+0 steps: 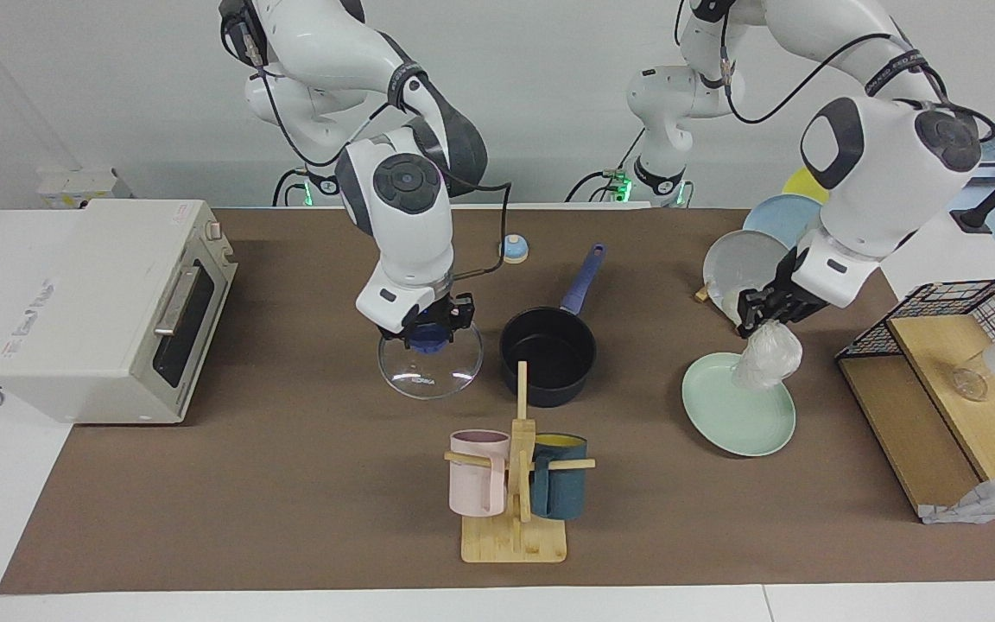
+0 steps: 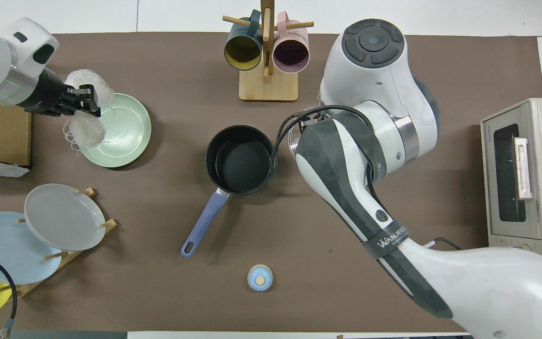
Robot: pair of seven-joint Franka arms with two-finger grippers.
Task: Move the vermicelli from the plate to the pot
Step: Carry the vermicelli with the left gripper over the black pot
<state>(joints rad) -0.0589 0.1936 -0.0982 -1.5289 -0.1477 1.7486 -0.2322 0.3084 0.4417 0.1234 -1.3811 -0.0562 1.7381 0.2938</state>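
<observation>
My left end effector (image 1: 761, 321) is up in the air over the round pale mint-green plate (image 1: 726, 415), clamped on the translucent whitish vermicelli (image 1: 767, 356), which dangles below my fingers as a bundled lump clear of the plate. From overhead, the fine noodles (image 2: 83, 127) show as two lumps bunched either side of my left end effector (image 2: 90, 101), over the plate's rim (image 2: 134, 146) at the left arm's end of the bench. The plate itself lies bare on the brown bench (image 1: 290, 484).

My right end effector (image 1: 428, 333) is shut on the blue knob of a clear round glass lid (image 1: 430, 363), holding it aloft and a little tilted just beside the small black round saucepan with the long blue-purple handle (image 1: 548, 354). Overhead, my right arm covers most of that lid; only a sliver of its rim (image 2: 292, 141) peeks out next to the pot (image 2: 240, 159).

The pot sits open in the middle of the bench, its handle (image 2: 203, 223) pointing toward the robots. Farther from the robots than the pot stands a wooden mug tree (image 1: 516, 501) with a pink mug (image 1: 476, 471) and a dark teal mug (image 1: 560, 484). A small blue-and-tan knob-shaped piece (image 1: 513, 249) rests near the robots. A beige toaster oven (image 1: 91, 302) sits at the right arm's end.
</observation>
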